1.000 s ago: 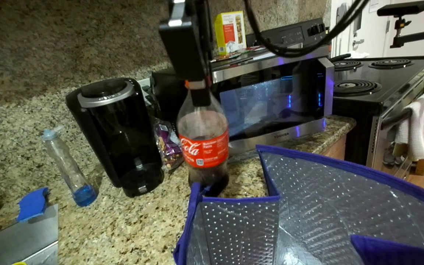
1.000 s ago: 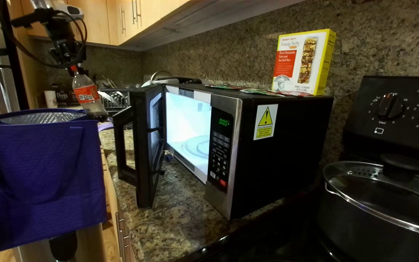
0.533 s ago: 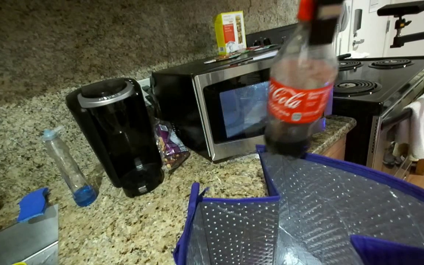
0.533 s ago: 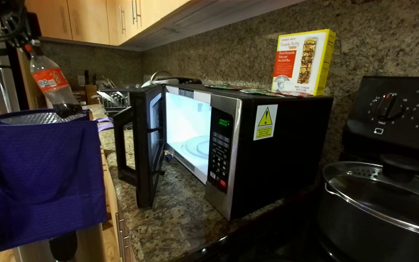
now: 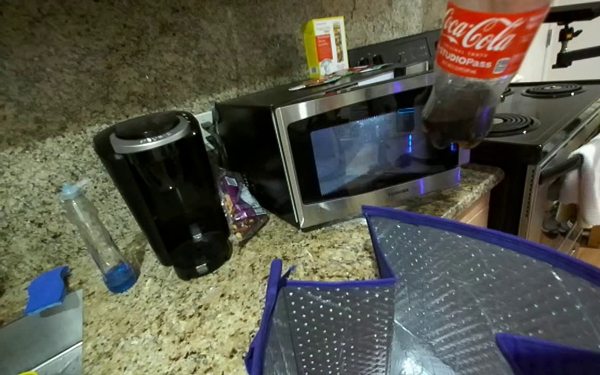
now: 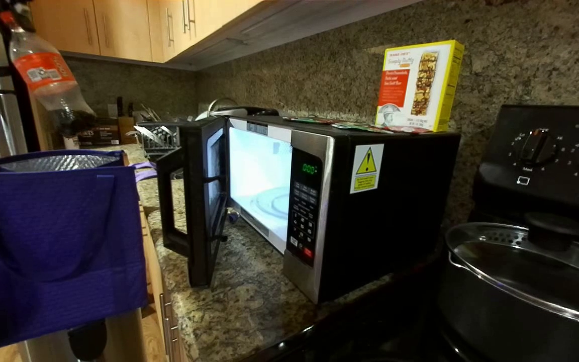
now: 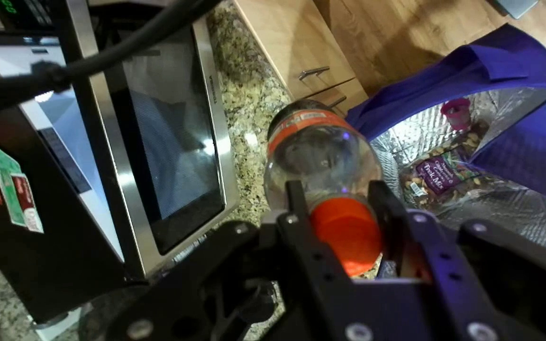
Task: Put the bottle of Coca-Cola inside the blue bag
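The fingers of the gripper pinch the bottle of Coca-Cola at its neck, just below the red cap. In both exterior views the bottle hangs tilted, higher than the blue bag and apart from it. Inside the bag, the wrist view shows a pack labelled Trek Mix and a pink object. Near the bag, the microwave stands on the counter, its door swung out; the coffee maker stands apart from the bag.
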You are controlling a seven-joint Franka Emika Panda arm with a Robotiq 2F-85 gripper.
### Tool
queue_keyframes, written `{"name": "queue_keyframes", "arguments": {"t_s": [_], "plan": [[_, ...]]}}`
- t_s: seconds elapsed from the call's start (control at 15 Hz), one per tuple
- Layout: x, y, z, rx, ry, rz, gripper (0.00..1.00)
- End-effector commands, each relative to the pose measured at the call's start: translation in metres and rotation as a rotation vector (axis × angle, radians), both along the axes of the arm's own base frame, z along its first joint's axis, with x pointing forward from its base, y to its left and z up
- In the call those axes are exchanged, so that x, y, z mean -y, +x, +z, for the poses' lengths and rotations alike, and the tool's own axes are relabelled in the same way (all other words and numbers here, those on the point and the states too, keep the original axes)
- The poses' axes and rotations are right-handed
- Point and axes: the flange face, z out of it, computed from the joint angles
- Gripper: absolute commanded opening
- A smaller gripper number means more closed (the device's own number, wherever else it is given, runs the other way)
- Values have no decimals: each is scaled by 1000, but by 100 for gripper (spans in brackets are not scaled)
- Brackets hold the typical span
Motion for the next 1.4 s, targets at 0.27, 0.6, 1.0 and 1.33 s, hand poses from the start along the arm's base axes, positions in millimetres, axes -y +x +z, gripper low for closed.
{"name": "queue_keyframes", "arguments": {"t_s": [0.27, 0.6, 1.0, 1.33], "plan": [[-24, 110, -55, -143, 47, 362, 12], [-43, 112, -71, -178, 24, 373, 37], [-58, 97, -55, -176, 13, 384, 12], [-102, 60, -38, -179, -40, 429, 12]]}}
